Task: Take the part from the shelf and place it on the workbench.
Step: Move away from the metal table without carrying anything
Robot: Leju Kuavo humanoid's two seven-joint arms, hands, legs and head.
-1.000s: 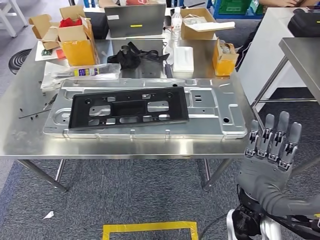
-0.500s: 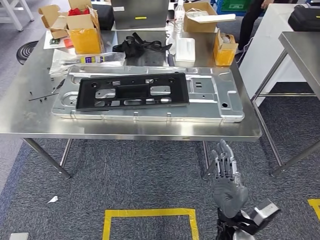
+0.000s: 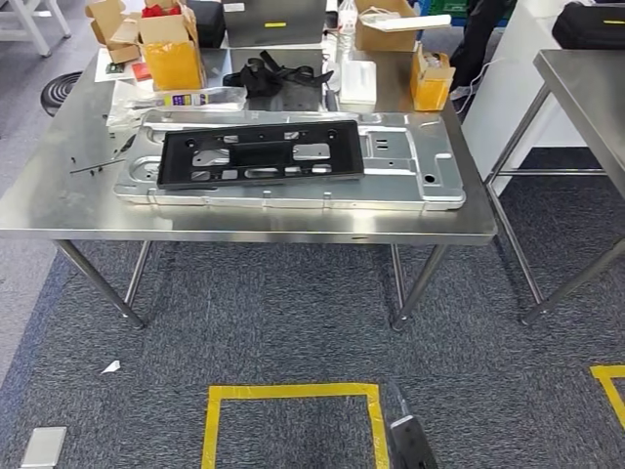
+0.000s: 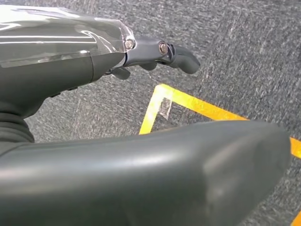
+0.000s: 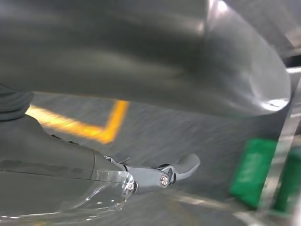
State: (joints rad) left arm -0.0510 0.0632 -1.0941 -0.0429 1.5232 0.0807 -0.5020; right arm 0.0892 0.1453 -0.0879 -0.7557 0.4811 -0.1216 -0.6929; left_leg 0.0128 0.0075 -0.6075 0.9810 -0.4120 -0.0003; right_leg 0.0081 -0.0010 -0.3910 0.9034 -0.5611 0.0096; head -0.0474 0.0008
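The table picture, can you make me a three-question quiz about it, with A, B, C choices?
1. Where does the black frame lie?
A. on the floor
B. on the silver metal panel
C. inside a box

2. What colour is the tape square on the carpet?
A. yellow
B. blue
C. white

3. How is the water bottle at the table's far edge?
A. lying down
B. crushed flat
C. standing upright

Answers: 1 B, the frame rests on the panel; 2 A, the tape is yellow; 3 C, it stands upright.

Yellow tape [image 3: 295, 393] marks a square on the grey carpet [image 3: 280, 313]. Well behind it stand cardboard boxes [image 3: 171, 51], a tangle of black straps [image 3: 283, 73], a white box [image 3: 358, 83] and a bottle [image 3: 347, 24].
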